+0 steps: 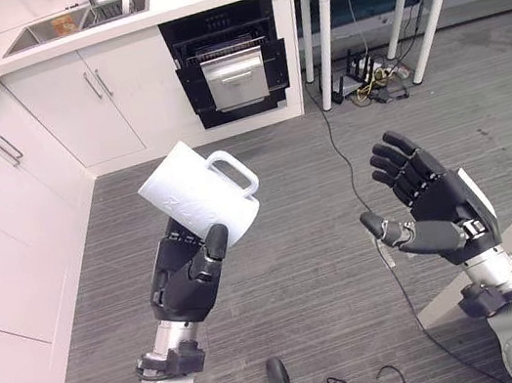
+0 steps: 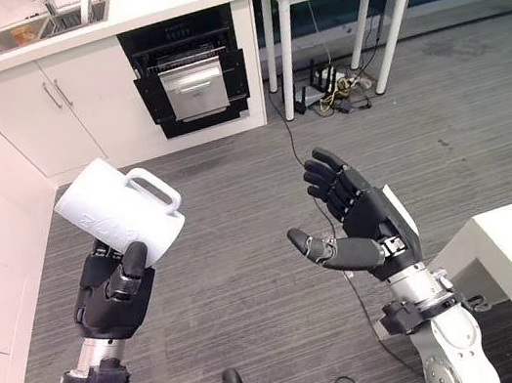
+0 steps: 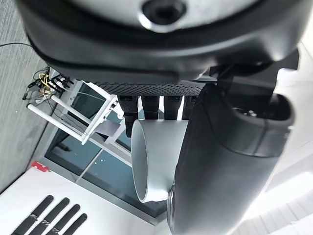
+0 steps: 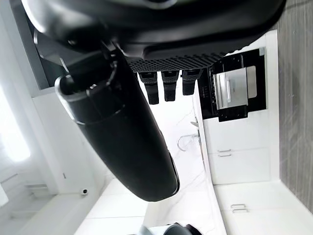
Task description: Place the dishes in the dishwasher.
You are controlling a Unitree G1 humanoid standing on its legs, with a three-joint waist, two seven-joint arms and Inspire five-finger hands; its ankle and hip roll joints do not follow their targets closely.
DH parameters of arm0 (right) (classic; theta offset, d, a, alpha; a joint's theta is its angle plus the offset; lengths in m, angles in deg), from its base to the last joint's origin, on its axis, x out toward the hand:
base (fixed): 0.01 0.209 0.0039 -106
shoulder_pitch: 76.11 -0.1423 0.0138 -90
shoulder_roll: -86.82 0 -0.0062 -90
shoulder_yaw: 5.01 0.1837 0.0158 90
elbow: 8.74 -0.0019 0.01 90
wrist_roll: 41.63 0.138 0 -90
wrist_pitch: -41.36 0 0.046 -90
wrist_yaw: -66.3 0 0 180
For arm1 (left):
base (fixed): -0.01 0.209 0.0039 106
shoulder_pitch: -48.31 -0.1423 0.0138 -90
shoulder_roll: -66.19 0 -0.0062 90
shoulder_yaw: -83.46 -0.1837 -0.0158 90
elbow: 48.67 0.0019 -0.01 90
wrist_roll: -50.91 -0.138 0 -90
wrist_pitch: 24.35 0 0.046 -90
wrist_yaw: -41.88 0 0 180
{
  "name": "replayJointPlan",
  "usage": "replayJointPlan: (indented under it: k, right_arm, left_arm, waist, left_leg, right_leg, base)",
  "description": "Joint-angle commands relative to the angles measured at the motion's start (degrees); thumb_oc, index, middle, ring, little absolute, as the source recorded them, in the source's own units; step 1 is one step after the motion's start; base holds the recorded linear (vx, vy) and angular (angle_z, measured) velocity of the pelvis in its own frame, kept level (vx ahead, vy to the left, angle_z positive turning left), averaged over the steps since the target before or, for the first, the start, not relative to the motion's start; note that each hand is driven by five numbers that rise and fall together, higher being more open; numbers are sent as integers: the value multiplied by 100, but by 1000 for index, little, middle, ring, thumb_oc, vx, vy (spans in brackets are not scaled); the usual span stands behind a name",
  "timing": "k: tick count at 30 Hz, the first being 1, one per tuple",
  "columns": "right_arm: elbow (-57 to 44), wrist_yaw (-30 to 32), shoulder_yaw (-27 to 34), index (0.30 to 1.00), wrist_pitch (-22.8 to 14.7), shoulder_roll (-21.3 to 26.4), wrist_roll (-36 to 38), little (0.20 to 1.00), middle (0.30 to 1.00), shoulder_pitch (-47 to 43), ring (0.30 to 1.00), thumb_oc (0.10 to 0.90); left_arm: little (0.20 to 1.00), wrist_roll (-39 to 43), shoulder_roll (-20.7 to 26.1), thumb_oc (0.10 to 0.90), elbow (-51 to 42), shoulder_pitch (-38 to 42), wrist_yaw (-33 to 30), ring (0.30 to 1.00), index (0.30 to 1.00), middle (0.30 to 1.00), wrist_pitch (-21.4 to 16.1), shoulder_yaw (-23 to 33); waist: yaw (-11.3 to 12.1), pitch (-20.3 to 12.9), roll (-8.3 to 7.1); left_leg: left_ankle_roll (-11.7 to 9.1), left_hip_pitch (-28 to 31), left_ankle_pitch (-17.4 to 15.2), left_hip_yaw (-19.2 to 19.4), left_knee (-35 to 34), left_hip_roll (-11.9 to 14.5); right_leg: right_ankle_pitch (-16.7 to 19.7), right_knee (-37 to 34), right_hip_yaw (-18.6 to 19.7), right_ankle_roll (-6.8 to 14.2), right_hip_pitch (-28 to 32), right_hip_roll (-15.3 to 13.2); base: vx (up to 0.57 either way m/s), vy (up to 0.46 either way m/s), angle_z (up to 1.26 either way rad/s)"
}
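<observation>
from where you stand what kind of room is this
Most likely a kitchen, perhaps a test kitchen: a white counter with a sink, white cabinets and a built-in dishwasher standing partly open. The left hand holds a white mug; the right hand is open.

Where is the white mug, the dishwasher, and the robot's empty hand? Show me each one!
white mug [image 1: 200, 199]: left eye view, on its side wall, held in the left hand [image 1: 187, 272].
dishwasher [image 1: 235, 77]: left eye view, on its silver pulled-out front.
right hand [image 1: 436, 209]: left eye view, on the open palm.
</observation>
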Motion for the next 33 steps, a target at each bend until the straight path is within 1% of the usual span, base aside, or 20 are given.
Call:
replayJointPlan:
  k: [1,4,7,10,11,14,16,17,18,20,21,22,23,24,25,27,29,30,32,33]
  right_arm:
    - [-758,-333,494,900,-502,68,522,900,900,-225,900,800]
    - [-810,-439,496,900,-342,67,735,900,900,-196,900,800]
    - [-829,-314,401,900,-340,-1,622,900,900,-316,900,800]
    - [-790,-176,317,900,-357,-70,370,900,900,-460,900,800]
    - [-802,-125,306,900,-365,-57,362,900,900,-495,900,800]
    - [-835,-79,297,900,-360,-111,371,900,900,-532,900,800]
    - [-862,32,276,900,-287,-193,321,900,900,-508,900,800]
    - [-889,81,252,900,-229,-254,256,900,900,-470,900,800]
    - [-909,107,189,900,-188,-290,171,900,900,-463,900,800]
    - [-877,88,131,900,-98,-243,123,900,900,-495,900,800]
    - [-838,77,163,900,-82,-174,166,900,900,-531,900,800]
    - [-806,59,198,900,-99,-131,206,900,900,-551,900,800]
    - [-769,81,250,900,-124,-78,221,900,900,-583,900,800]
    - [-749,123,269,900,-155,-51,212,900,900,-600,900,800]
    - [-770,23,273,900,-163,-144,187,900,900,-553,900,800]
    - [-808,25,261,900,-217,-171,103,900,900,-473,900,800]
    - [-782,183,241,900,-298,-107,-60,900,900,-473,900,800]
    - [-805,317,212,900,-277,-45,-107,900,900,-514,900,800]
    - [-830,438,186,900,-250,-18,-254,900,900,-576,900,800]
    - [-892,520,186,900,-200,55,-291,900,900,-619,900,800]
  left_arm:
    - [300,207,110,400,-938,392,280,300,300,300,-553,258]
    - [300,289,133,400,-947,439,203,300,300,300,-490,383]
    - [300,165,181,400,-985,591,110,300,300,300,-504,375]
    - [300,15,219,400,-1010,770,-63,300,300,300,-405,318]
    - [300,-134,231,400,-1039,805,-138,300,300,300,-358,287]
    - [300,-208,254,400,-1061,827,-132,300,300,300,-282,306]
    - [300,-227,265,400,-1108,850,-110,300,300,300,-243,307]
    - [300,-253,274,400,-1144,877,-111,300,300,300,-214,316]
    - [300,-308,274,400,-1169,893,-132,300,300,300,-227,294]
    - [300,-287,352,400,-1160,959,-199,300,300,300,-277,258]
    - [300,-288,381,400,-1115,1043,-226,300,300,300,-287,258]
    - [300,-305,397,400,-1092,1092,-255,300,300,300,-300,269]
    - [300,-303,406,400,-1061,1102,-246,300,300,300,-333,281]
    - [300,-326,397,400,-1073,1079,-247,300,300,300,-333,289]
    - [300,-376,393,400,-1095,1037,-321,300,300,300,-368,243]
    - [300,-376,413,400,-1072,998,-279,300,300,300,-415,208]
    - [300,-309,435,400,-1081,933,-254,300,300,300,-431,193]
    - [300,-237,463,400,-1124,925,-305,300,300,300,-387,200]
    - [300,-121,456,400,-1109,938,-340,300,300,300,-344,198]
    - [300,-25,411,400,-1167,877,-360,300,300,300,-321,223]
  waist:
    - [-7,-371,-83]
    - [9,-458,-101]
    - [109,-558,-210]
    - [196,-653,-248]
    - [221,-678,-292]
    - [182,-715,-331]
    - [107,-696,-325]
    - [51,-663,-319]
    - [33,-651,-317]
    - [2,-605,-276]
    - [-11,-556,-254]
    - [-24,-497,-248]
    - [-55,-416,-338]
    - [-107,-381,-385]
    - [-282,-333,-377]
    - [-350,-343,-370]
    - [-352,-444,-386]
    - [-385,-501,-388]
    - [-423,-569,-373]
    - [-436,-601,-346]
  left_leg:
    - [-56,435,-125,215,328,-308]
    - [77,592,-297,266,328,-371]
    - [260,704,-455,147,328,-581]
    - [392,703,-512,11,328,-704]
    - [471,755,-553,-47,328,-799]
    - [629,910,-682,-185,328,-963]
    - [699,1046,-787,-247,328,-1043]
    - [727,1163,-855,-238,328,-1075]
    - [725,1226,-892,-222,328,-1078]
    - [664,1322,-892,-231,328,-1034]
    - [603,1387,-904,-239,328,-994]
    - [566,1455,-931,-214,328,-961]
    - [547,1568,-1038,-96,328,-1003]
    - [567,1663,-1165,-38,328,-1052]
    - [615,1872,-1343,-104,328,-1116]
    - [671,1972,-1436,-152,328,-1148]
    - [648,2044,-1494,-86,328,-1129]
    - [637,2118,-1560,-75,328,-1093]
    - [579,2275,-1621,-53,328,-1021]
    - [486,2447,-1658,-66,328,-933]
  right_leg:
    - [-384,-509,257,409,786,-205]
    - [-457,-509,202,482,990,-339]
    - [-529,-509,177,600,1224,-525]
    - [-509,-509,119,648,1319,-558]
    - [-366,-509,66,711,1381,-583]
    - [449,-509,-17,933,1526,-542]
    - [917,171,36,1056,1250,-473]
    - [1083,885,35,1092,877,-440]
    - [1057,1065,-24,1070,629,-467]
    - [686,417,-183,940,487,-370]
    - [627,-198,-355,845,509,-368]
    - [564,-509,-479,785,444,-445]
    - [467,-509,-476,810,-5,-749]
    - [662,-509,-316,917,-403,-933]
    - [1002,-509,253,1029,-1078,-1107]
    - [1005,-509,434,1058,-1159,-1095]
    - [1032,-509,405,1078,-1103,-1145]
    - [1013,-509,490,1078,-1037,-1086]
    - [955,-509,464,1011,-917,-1028]
    - [887,-509,373,918,-829,-972]
  base:
    - [413,400,-46]
    - [279,276,-33]
    - [212,231,-18]
    - [176,204,16]
    - [188,199,17]
    - [173,180,22]
    - [132,169,31]
    - [145,157,32]
    - [175,114,22]
    - [175,0,-4]
    - [138,-89,-21]
    - [118,-162,-15]
    - [126,-205,-12]
    - [276,-379,-5]
    - [324,-379,7]
    - [304,-353,41]
    - [288,-374,48]
    - [255,-346,31]
    - [325,-443,28]
    - [302,-430,21]
